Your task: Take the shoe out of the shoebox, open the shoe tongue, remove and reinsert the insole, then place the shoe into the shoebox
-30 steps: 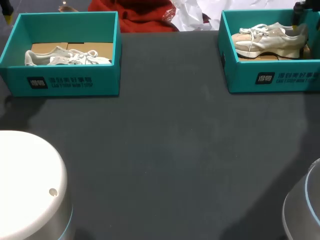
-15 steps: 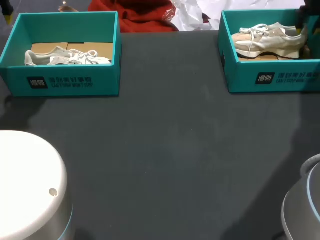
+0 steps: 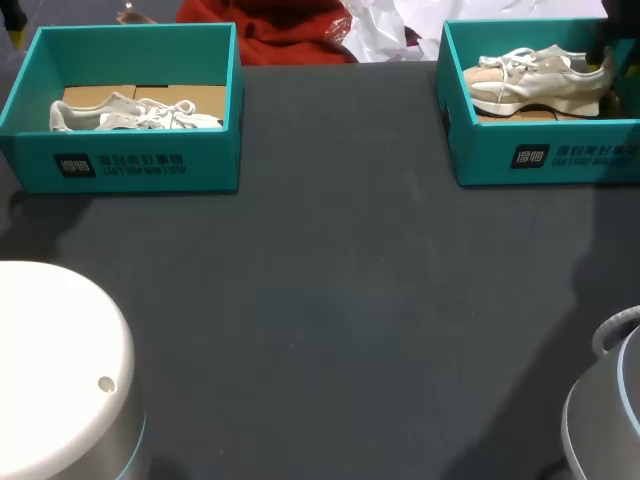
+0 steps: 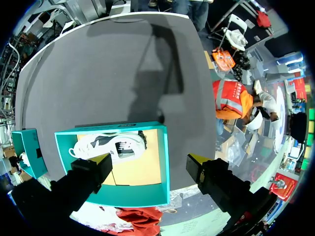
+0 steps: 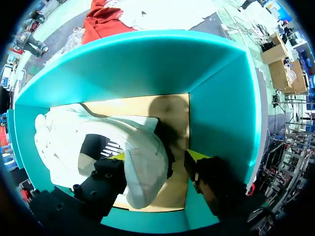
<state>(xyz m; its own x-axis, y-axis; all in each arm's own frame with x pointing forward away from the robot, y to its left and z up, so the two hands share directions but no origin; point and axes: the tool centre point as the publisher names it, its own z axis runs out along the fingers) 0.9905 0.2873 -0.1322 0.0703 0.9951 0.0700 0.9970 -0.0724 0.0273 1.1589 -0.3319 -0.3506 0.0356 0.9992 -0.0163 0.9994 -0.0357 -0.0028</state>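
Your right gripper [image 5: 156, 158] sits low in right shoebox [image 5: 216, 98], fingers apart, straddling sneaker [image 5: 98, 147] heel, likely for lift-out (not clamped yet). Your left gripper [image 4: 148, 162] hangs spread above left shoebox [image 4: 166, 157], 2nd sneaker [image 4: 106, 145] inside.

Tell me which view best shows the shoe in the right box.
The right wrist view: the shoe fills it, heel between the fingers of the open right hand. The head view shows it small, side-on. The left wrist view shows only a bit of it in its box, far off.
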